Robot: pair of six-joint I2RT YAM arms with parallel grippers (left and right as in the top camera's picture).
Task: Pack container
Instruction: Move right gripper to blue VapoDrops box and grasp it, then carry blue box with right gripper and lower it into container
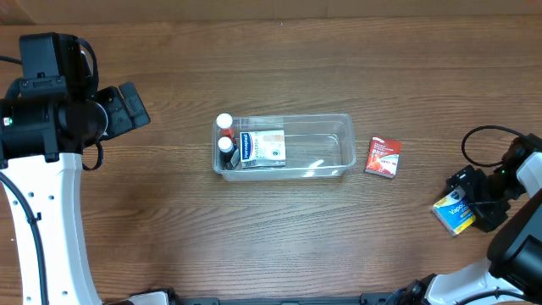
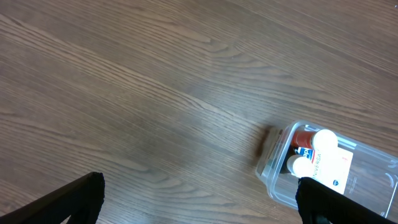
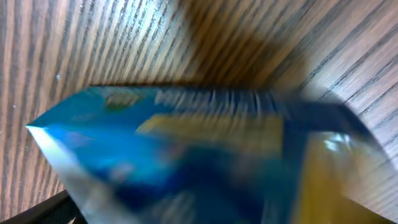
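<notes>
The clear plastic container [image 1: 339, 135] sits at the table's middle. Its left end holds two white-capped bottles [image 1: 224, 132] and a white and blue box [image 1: 262, 148]. It also shows at the lower right of the left wrist view [image 2: 277, 168]. My left gripper [image 1: 131, 106] hangs open and empty at the far left, well apart from the container [image 2: 199, 202]. My right gripper [image 1: 476, 203] is at the right edge, starting to close on a blue and yellow packet [image 1: 453, 213]. The packet fills the right wrist view, blurred [image 3: 186, 143].
A red and white packet [image 1: 384, 158] lies flat just right of the container. A black cable [image 1: 483, 134] loops above the right arm. Bare wooden table [image 1: 279, 246] lies in front of the container.
</notes>
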